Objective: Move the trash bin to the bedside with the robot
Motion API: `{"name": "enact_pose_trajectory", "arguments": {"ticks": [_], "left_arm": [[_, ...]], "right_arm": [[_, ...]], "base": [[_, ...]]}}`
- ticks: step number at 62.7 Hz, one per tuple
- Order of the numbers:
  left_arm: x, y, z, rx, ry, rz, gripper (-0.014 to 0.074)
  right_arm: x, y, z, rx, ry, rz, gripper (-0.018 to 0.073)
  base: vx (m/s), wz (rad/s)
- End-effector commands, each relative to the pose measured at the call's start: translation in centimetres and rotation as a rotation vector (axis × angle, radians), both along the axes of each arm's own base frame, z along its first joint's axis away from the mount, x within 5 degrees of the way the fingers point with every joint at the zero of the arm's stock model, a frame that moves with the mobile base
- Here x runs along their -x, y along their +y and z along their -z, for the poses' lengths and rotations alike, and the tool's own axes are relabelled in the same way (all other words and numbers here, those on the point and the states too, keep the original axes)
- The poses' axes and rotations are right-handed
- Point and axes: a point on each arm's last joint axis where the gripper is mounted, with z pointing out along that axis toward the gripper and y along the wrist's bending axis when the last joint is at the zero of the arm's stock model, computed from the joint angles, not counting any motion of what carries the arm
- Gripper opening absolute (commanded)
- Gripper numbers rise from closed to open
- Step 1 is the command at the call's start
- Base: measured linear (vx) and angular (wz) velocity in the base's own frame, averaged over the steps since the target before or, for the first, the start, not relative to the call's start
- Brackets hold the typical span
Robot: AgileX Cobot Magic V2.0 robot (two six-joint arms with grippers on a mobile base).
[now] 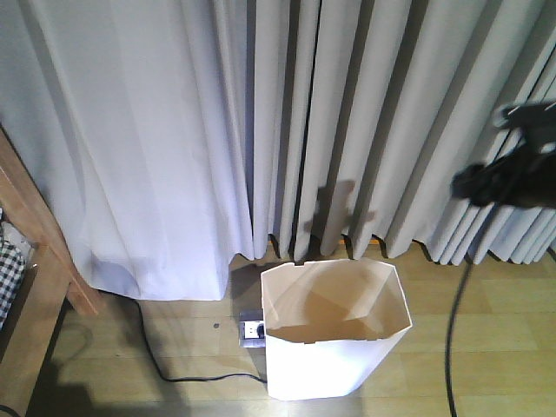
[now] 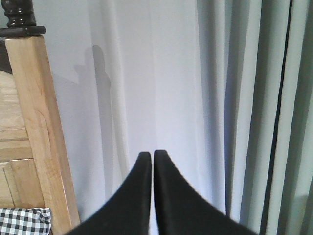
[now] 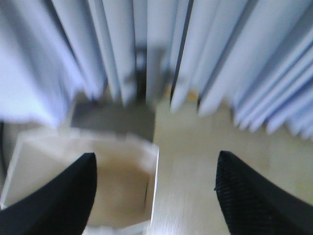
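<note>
The white trash bin (image 1: 334, 352) stands upright on the wooden floor, in front of the curtains, and its cream inside is empty. The bed's light-brown side rail (image 1: 48, 252) and checked bedding (image 1: 7, 269) are at the far left, well apart from the bin. My right gripper (image 3: 156, 155) is open and moving, high up and to the right of the bin. The right arm (image 1: 499, 181) shows black at the upper right. My left gripper (image 2: 149, 154) is shut and empty, facing the curtain beside the bed post (image 2: 36, 122).
Grey-white curtains (image 1: 261, 130) reach the floor behind the bin. A power strip (image 1: 252, 328) lies against the bin's left side, with a black cable (image 1: 174, 373) running left. Another black cable (image 1: 453, 339) hangs from the right arm. Wooden floor (image 1: 486, 347) lies right of the bin.
</note>
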Motion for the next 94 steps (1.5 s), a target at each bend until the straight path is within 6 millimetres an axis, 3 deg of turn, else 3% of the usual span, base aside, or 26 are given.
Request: {"name": "enact_pose_trajectory", "arguments": {"ticks": [1,9,22,28,35,49,65,70,85,94], "left_arm": [[0.0,-0.1,-0.3,0.023,-0.070,0.009,-0.0006],[0.0,-0.1,-0.3,0.023,-0.070,0.009,-0.0006],[0.0,-0.1,-0.3,0.023,-0.070,0.009,-0.0006],[0.0,-0.1,-0.3,0.023,-0.070,0.009,-0.0006],[0.0,-0.1,-0.3,0.023,-0.070,0.009,-0.0006],[0.0,-0.1,-0.3,0.023,-0.070,0.009,-0.0006],[0.0,-0.1,-0.3,0.023,-0.070,0.009,-0.0006],[0.0,-0.1,-0.3,0.023,-0.070,0.009,-0.0006],[0.0,-0.1,-0.3,0.023,-0.070,0.009,-0.0006],[0.0,-0.1,-0.3,0.023,-0.070,0.009,-0.0006]], "right_arm": [[2.4,0.3,-4.9,-0.003,-0.168,0.020,0.0494],[6.1,0.7,-8.3,-0.024,-0.311,0.047,0.0494],[12.2,2.1,-11.8,-0.122,-0.494,0.034,0.0494],[14.3,2.3,-12.4,-0.114,-0.572,0.043,0.0494],[16.0,2.2,-11.8,-0.102,-0.613,0.067,0.0494],[18.0,2.6,-8.4,-0.089,-0.606,0.075,0.0494],[20.6,2.6,-7.6,-0.074,-0.739,0.082,0.0480],[21.0,2.4,-7.2,-0.068,-0.756,0.098,0.0408],[21.2,2.0,-6.9,-0.059,-0.773,0.137,-0.0017],[21.2,2.0,-6.9,-0.061,-0.773,0.138,-0.0009]], "base": [[0.00,0.00],[0.00,0.00],[0.00,0.00],[0.00,0.00],[0.00,0.00],[0.00,0.00],[0.00,0.00],[0.00,0.00],[0.00,0.00],[0.00,0.00]]}}
